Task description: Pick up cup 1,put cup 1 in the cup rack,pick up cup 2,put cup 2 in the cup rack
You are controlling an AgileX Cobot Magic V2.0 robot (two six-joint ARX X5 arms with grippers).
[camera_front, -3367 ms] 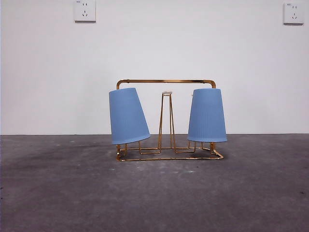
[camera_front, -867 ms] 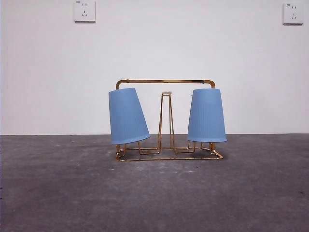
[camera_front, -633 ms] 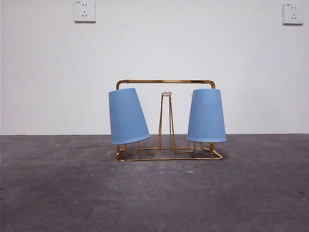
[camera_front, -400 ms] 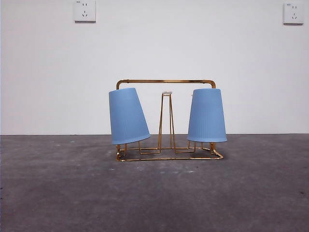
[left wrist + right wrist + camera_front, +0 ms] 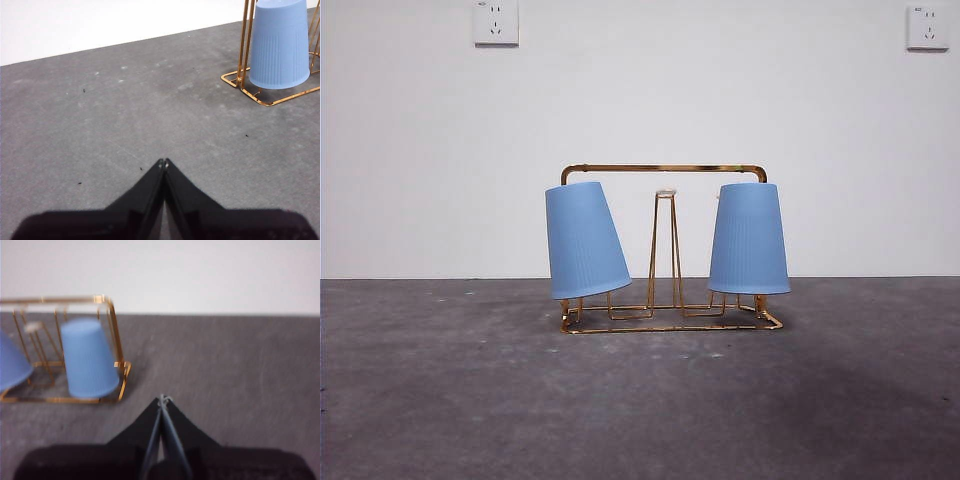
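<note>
Both blue cups sit upside down on pegs of the gold wire rack [image 5: 665,250]: the left cup [image 5: 584,240] tilts outward, the right cup [image 5: 749,238] stands nearly upright. I see my left gripper [image 5: 164,162] and right gripper [image 5: 161,399] pressed together, holding nothing, each over bare table [image 5: 640,400] well apart from the rack. I judge the cups light, thin-walled and ribbed, easily dented; I would grip mid-wall, gently.
</note>
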